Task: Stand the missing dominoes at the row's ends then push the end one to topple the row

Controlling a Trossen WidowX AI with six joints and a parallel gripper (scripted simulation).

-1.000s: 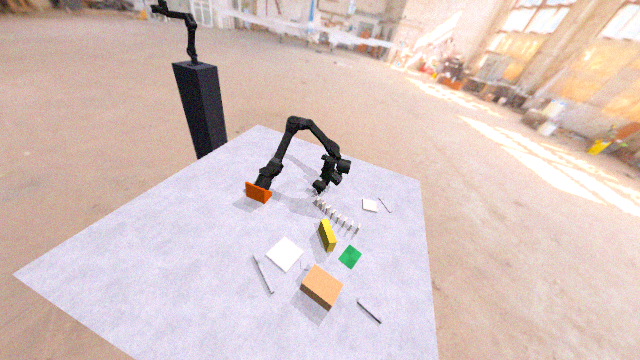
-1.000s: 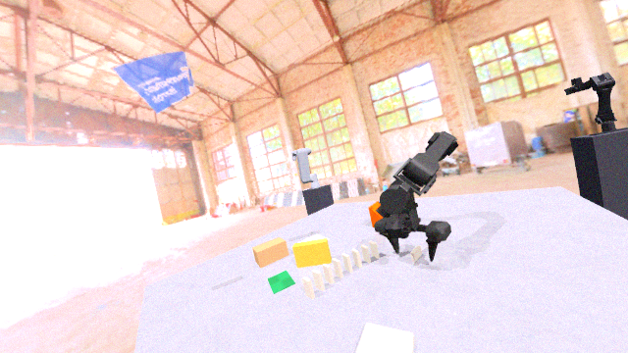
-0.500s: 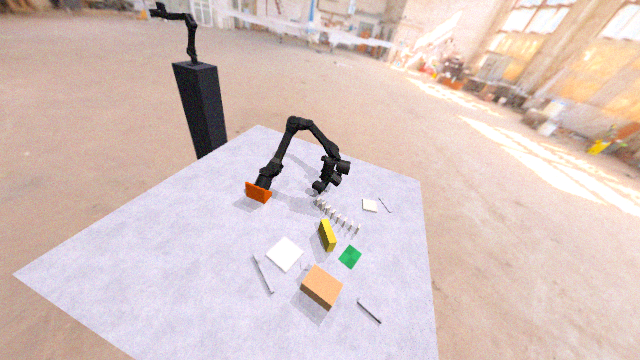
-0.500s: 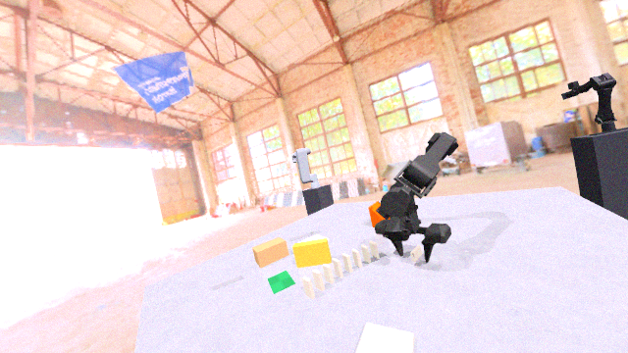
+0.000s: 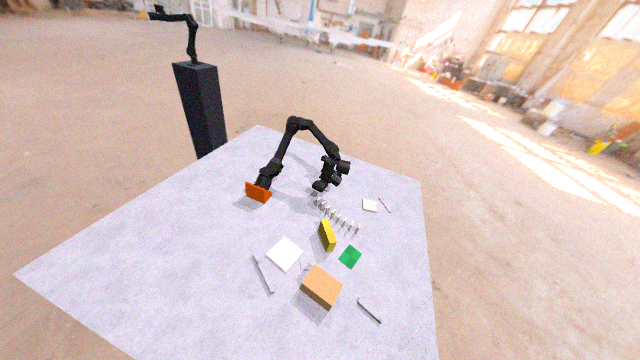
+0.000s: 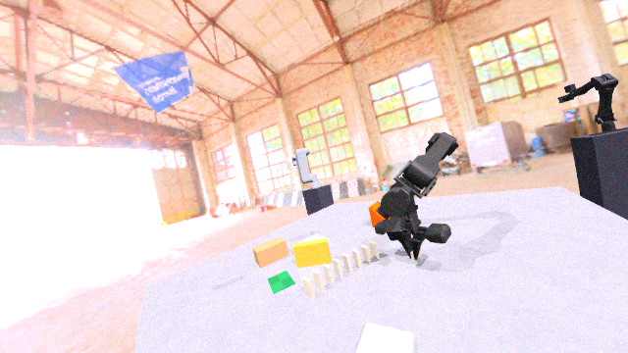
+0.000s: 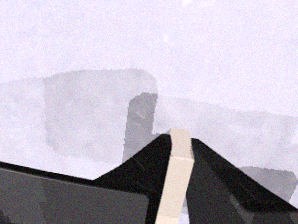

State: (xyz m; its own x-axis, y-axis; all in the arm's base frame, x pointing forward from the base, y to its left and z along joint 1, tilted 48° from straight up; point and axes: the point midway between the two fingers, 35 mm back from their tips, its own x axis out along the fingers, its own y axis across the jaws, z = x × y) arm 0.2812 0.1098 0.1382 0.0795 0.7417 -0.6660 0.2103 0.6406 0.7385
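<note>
The black parallel-jaw gripper (image 5: 322, 189) (image 6: 415, 256) (image 7: 177, 145) is nearly closed, its fingertips touching both sides of a cream, slim rectangular domino (image 6: 412, 257) (image 7: 175, 185) gripped between them, low over the pale grey tabletop (image 5: 200, 250) (image 6: 466, 294) (image 7: 75, 40). The held domino is apart from the near end of the row of upright cream dominoes (image 5: 339, 218) (image 6: 338, 268). Beside that row stands a yellow rectangular block (image 5: 327, 235) (image 6: 312, 253), near a flat green square (image 5: 350, 256) (image 6: 281, 281).

cream domino (image 7: 176, 185) pinched between black jaws, grey shadows on pale surface (image 7: 225, 60)
</note>
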